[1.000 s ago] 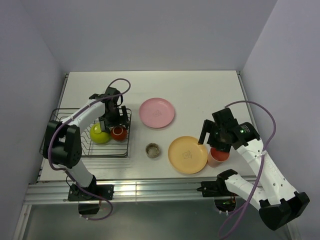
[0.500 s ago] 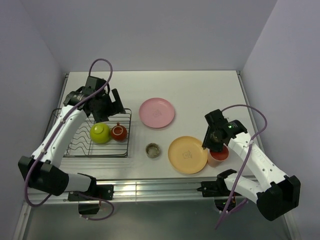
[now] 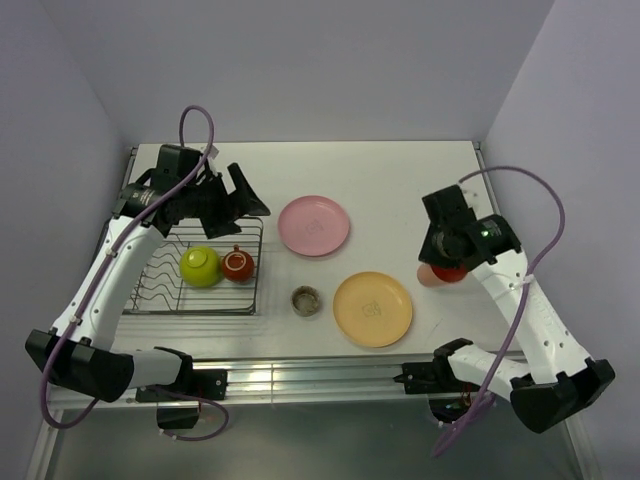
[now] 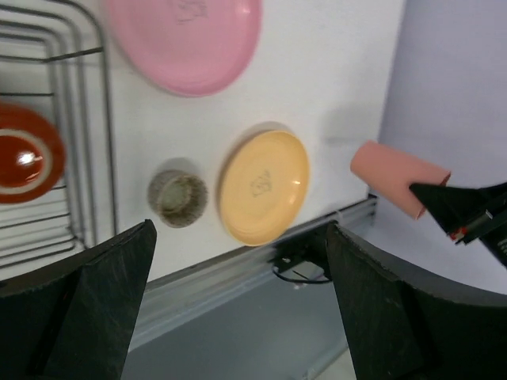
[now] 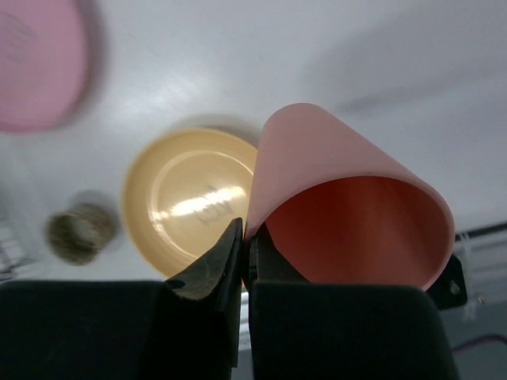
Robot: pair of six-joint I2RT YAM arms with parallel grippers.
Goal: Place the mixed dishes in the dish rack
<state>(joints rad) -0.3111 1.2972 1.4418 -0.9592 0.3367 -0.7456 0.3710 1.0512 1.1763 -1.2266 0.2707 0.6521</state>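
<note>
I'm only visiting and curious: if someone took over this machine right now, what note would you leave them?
Left pincer: open, empty, raised over the dish rack's far right corner.
Right pincer: shut on the salmon-pink cup at its rim; cup lifted, tipped sideways.
Done: lime-green bowl and red-orange bowl are in the rack.
Left: the held cup, plus pink plate, yellow-orange plate and tiny beige cup, all on the table.

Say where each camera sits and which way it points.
Top: above and behind, looking down at the table; left claw and right claw show.
Left wrist: on the left arm, facing down at the pink plate; open fingers below.
Right wrist: behind the right claw, shut on the pink cup.
All three share the yellow plate.
</note>
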